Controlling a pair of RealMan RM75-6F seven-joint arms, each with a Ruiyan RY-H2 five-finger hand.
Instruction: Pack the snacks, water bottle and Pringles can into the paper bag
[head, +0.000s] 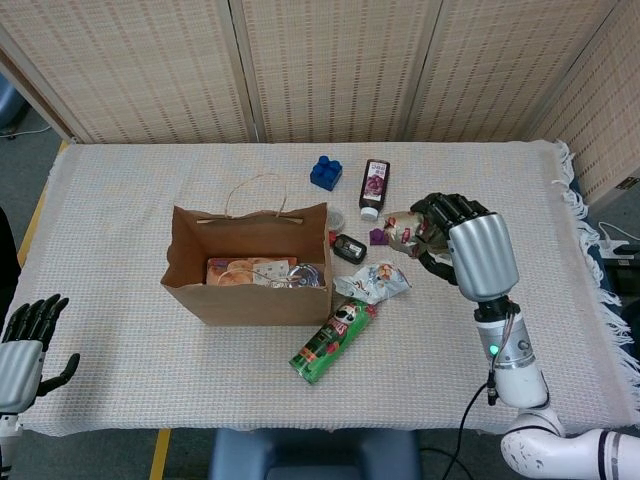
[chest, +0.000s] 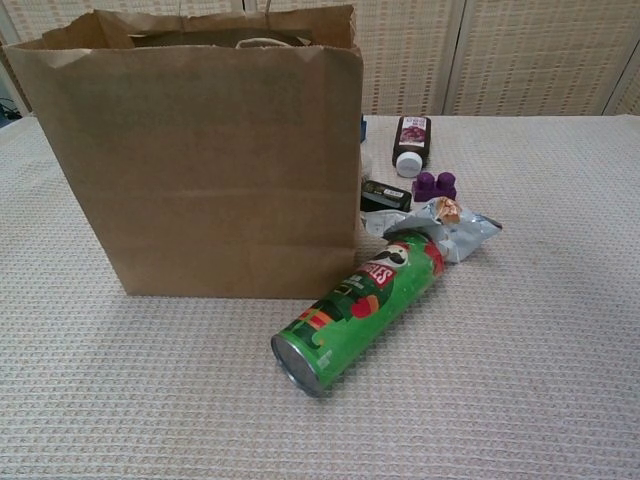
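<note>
The brown paper bag (head: 247, 263) (chest: 200, 150) stands open left of centre with snack packets inside. A green Pringles can (head: 334, 340) (chest: 358, 310) lies on its side just in front of the bag's right corner. Beside it lies a silver snack packet (head: 373, 281) (chest: 450, 228). My right hand (head: 458, 245) is raised above the table and grips a crumpled foil snack packet (head: 403, 230); the chest view shows neither. A dark bottle (head: 373, 187) (chest: 409, 144) lies behind them. My left hand (head: 22, 340) hangs open at the table's near left edge.
A blue block (head: 325, 172), a purple block (head: 383, 236) (chest: 434, 185) and a small black device (head: 349, 248) (chest: 384, 195) lie right of the bag. The table's fringed right edge (head: 590, 260) is close to my right arm. Folding screens stand behind.
</note>
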